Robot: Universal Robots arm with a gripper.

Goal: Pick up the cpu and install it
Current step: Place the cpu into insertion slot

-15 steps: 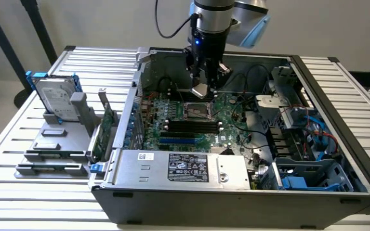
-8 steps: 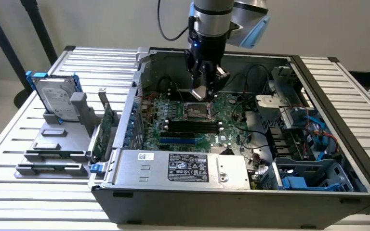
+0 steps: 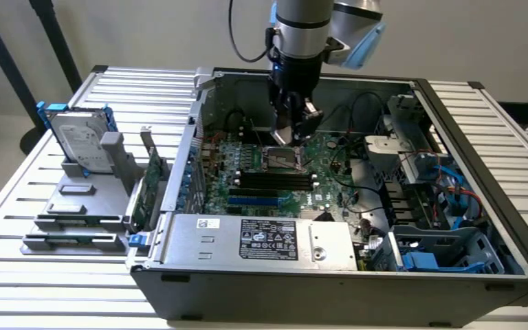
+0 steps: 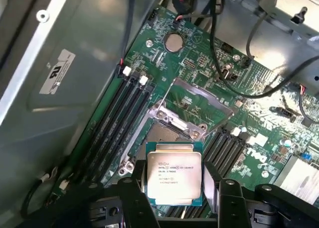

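Hand (image 4: pixel 175 197) grips cpu (image 4: pixel 173 174) above motherboard socket (image 4: pixel 167 133).

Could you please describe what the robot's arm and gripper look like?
The arm is a silver-grey tube with a black collar and a pale blue joint cap. A black cable loops beside it. The gripper is dark, with black angular fingers.
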